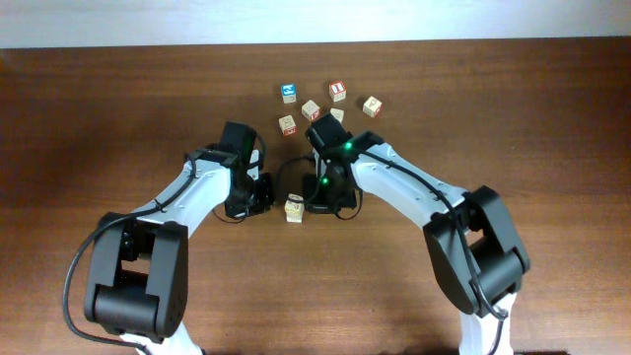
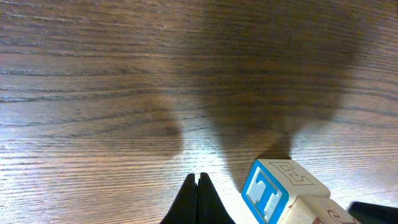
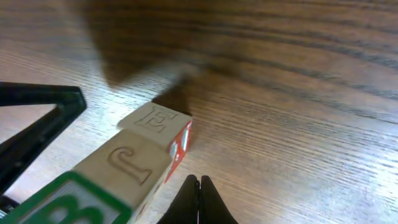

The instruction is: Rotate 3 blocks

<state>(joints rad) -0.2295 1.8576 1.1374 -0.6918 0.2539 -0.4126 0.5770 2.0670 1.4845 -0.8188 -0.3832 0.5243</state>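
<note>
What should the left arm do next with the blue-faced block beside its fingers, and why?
Probably ease the left gripper sideways into the blue-faced block to nudge it round: the jaws are shut and empty, low over the table, with the block just beside them, apart.

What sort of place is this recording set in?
Probably a robot lab workbench: a wood-grain table, the left arm and right arm reaching over it, and a few alphabet blocks.
</note>
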